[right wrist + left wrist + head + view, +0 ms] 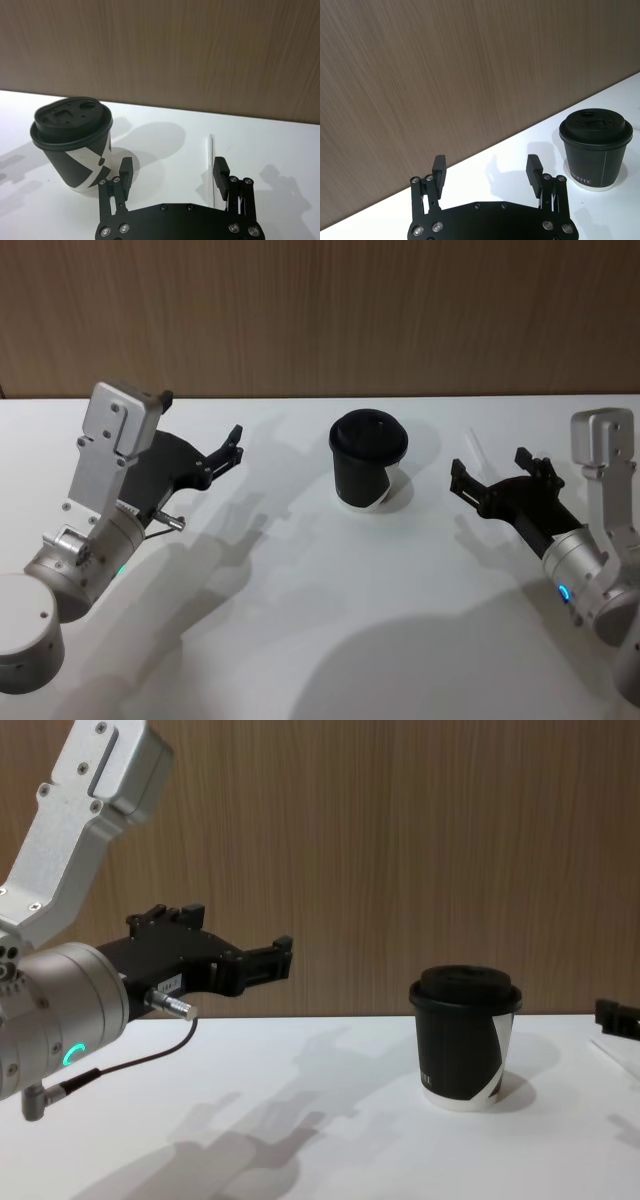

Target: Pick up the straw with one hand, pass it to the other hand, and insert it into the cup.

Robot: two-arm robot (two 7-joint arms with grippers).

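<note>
The left gripper [226, 452] hangs above the white table [300, 640], jaws spread wide and empty (a green ring [72, 1055] glows on its arm). At centre the cup [367, 465] stands upright, lid on. To its right the straw [211, 159] lies flat on the table, just ahead of the right gripper [490, 472], likewise wide open and holding nothing.

Head camera looks steeply down on the white table [330, 640]; chest camera looks level across it. Wrist cameras look forward past the left gripper [486, 160] and right gripper [172, 162]. All four share the cup [365, 465].
</note>
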